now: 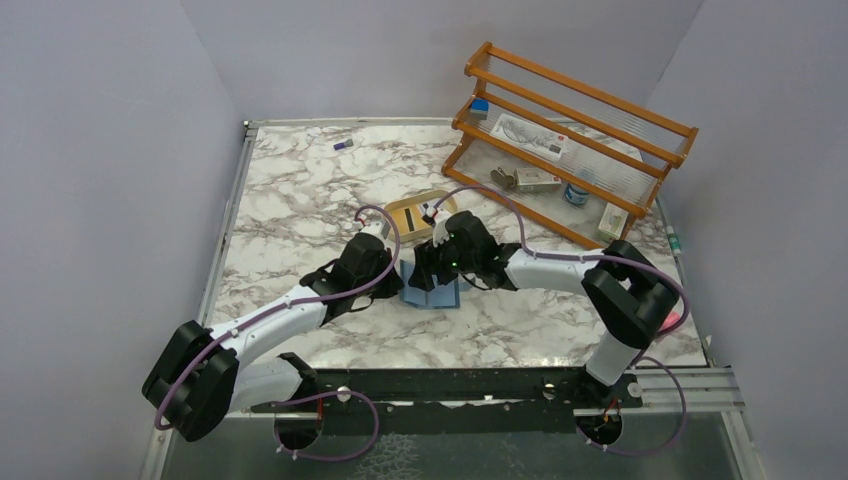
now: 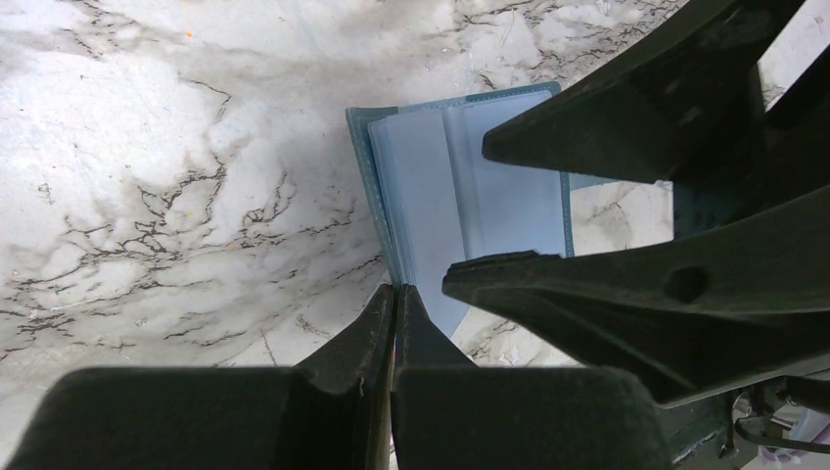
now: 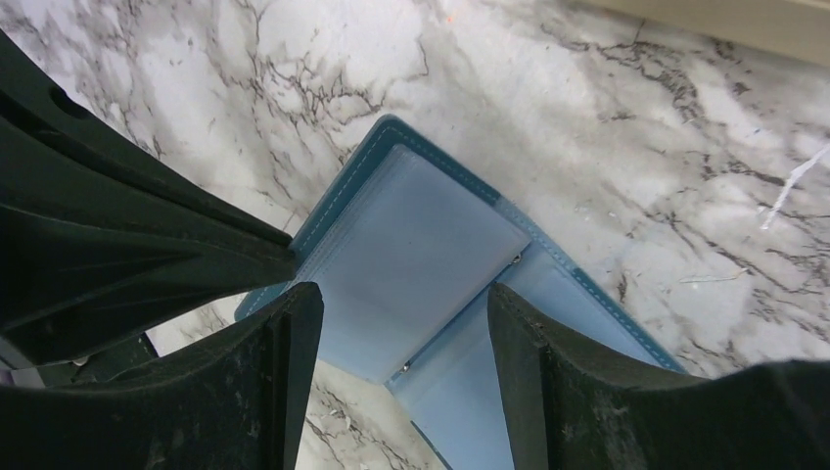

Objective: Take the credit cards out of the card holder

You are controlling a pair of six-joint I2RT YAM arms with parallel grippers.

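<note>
Card holder point(image 1: 445, 296) is laid open on the marble table point(image 1: 300, 215), lighter blue inside facing up, between the two tools. The top view takes in the tan tray point(image 1: 450, 203) just behind it, where a dark-striped card point(image 1: 408, 213) is seen, and the wooden rack point(image 1: 575, 140) at the back right. Left wrist view: left tool point(image 2: 394, 291) is clenched – tips met at the holder's point(image 2: 431, 186) edge. Right wrist view: right tool point(image 3: 396, 304) is released – fingers spread over the clear sleeves, nothing gripped. Both arms are stretched forward and angled inward, wrists pitched down over the holder point(image 3: 411, 255).
</note>
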